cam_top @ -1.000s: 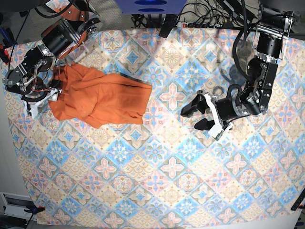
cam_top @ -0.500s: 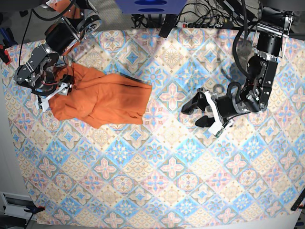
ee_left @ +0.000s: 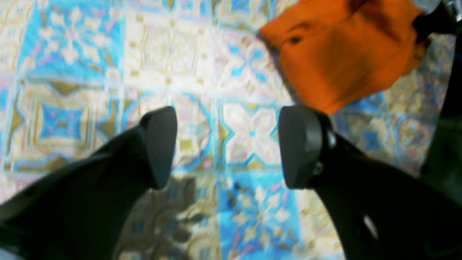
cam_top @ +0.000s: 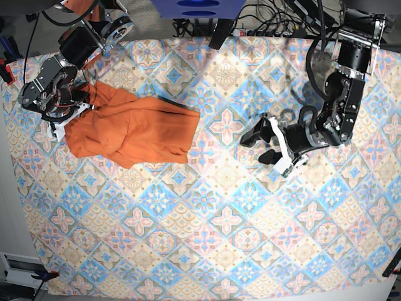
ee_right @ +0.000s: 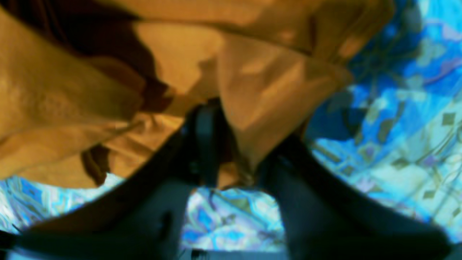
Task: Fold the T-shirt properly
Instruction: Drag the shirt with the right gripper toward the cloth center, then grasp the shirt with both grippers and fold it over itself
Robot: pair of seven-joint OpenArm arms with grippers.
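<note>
One rumpled orange T-shirt [cam_top: 131, 128] on tiled cloth [cam_top: 207, 238], right end effector [ee_right: 231, 144] pinching its edge, left end effector [ee_left: 227, 144] wide apart

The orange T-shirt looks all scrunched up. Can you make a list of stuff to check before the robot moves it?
1. Right gripper pinching the T-shirt: ok, fabric sits between its closed fingers.
2. Left gripper free: ok, open, nothing in it.
3. Left gripper reaching the shirt: not ok, it hangs over the patterned cloth, apart from the shirt.
4. Shirt lying flat: not ok, crumpled in folds.
5. How many layers are pinched: cannot tell.
</note>
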